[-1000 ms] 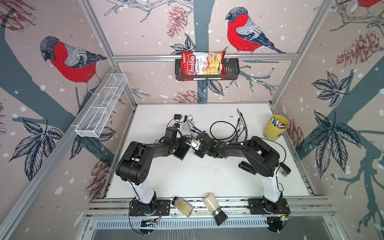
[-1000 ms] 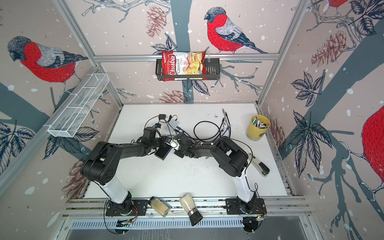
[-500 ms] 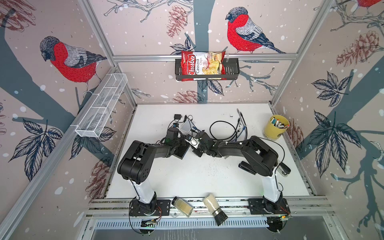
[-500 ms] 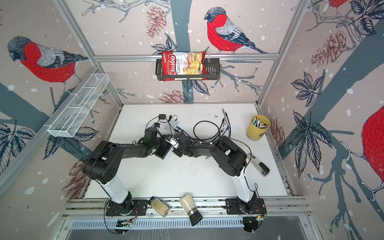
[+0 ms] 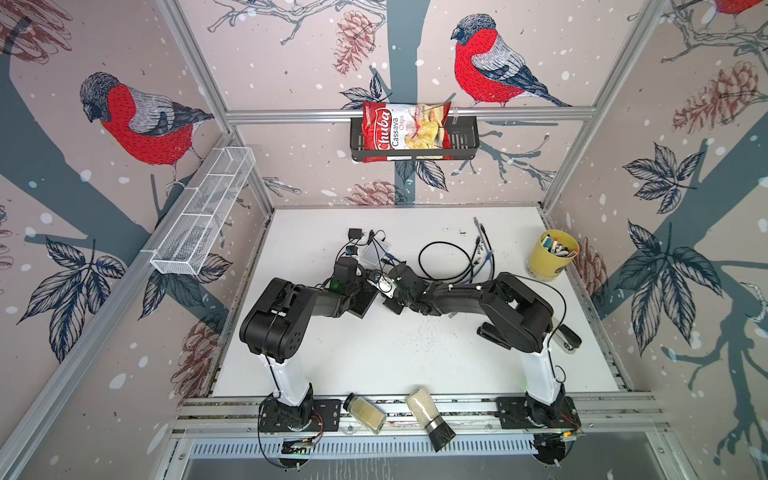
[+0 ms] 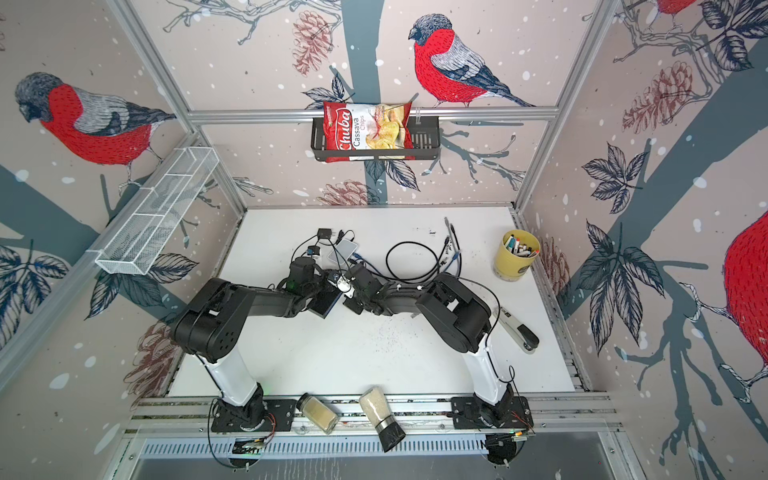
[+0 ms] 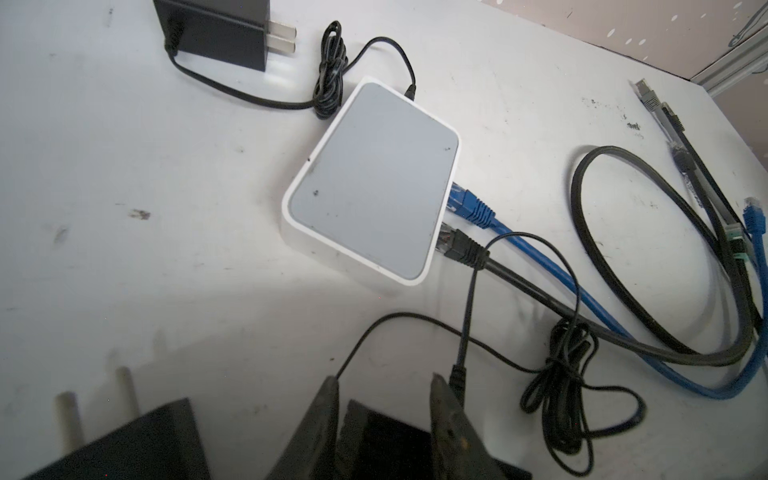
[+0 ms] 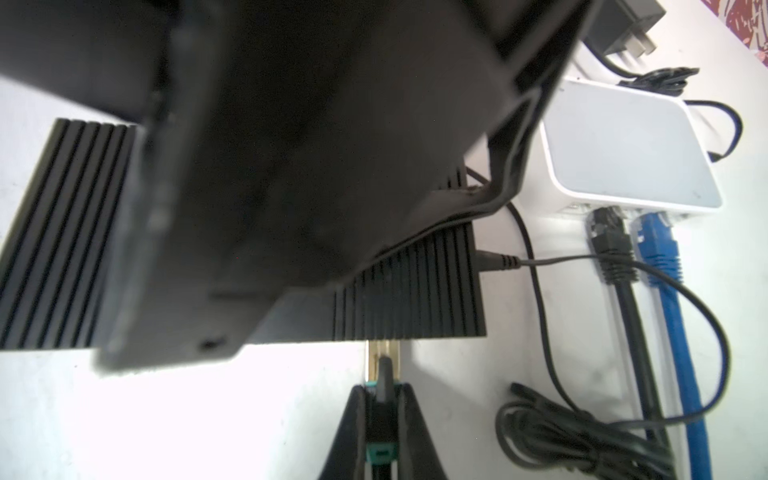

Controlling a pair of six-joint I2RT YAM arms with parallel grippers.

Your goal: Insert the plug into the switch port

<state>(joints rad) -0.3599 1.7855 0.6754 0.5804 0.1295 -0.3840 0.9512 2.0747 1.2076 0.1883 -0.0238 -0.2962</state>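
Observation:
The switch (image 8: 415, 291) is a black ribbed box lying flat on the white table, also seen in both top views (image 5: 360, 305) (image 6: 326, 303). My left gripper (image 7: 384, 382) stands over it, its two fingers part open at the switch's (image 7: 382, 440) edge. My right gripper (image 8: 384, 388) is shut on the plug (image 8: 383, 359), a clear-tipped cable plug with a teal boot. The plug's tip meets the switch's near edge; how deep it sits is hidden. In both top views the right gripper (image 5: 388, 301) (image 6: 349, 300) is right beside the left gripper (image 5: 355, 286) (image 6: 318, 289).
A white box (image 7: 374, 178) with blue and black cables plugged in lies just behind. A black power adapter (image 7: 212, 29) and loose cable coils (image 5: 453, 262) lie at the back, a yellow pen cup (image 5: 552, 255) and a stapler (image 5: 565, 338) at right.
The left arm has shifted slightly. Both grippers, the switch and the plug stay almost where they were.

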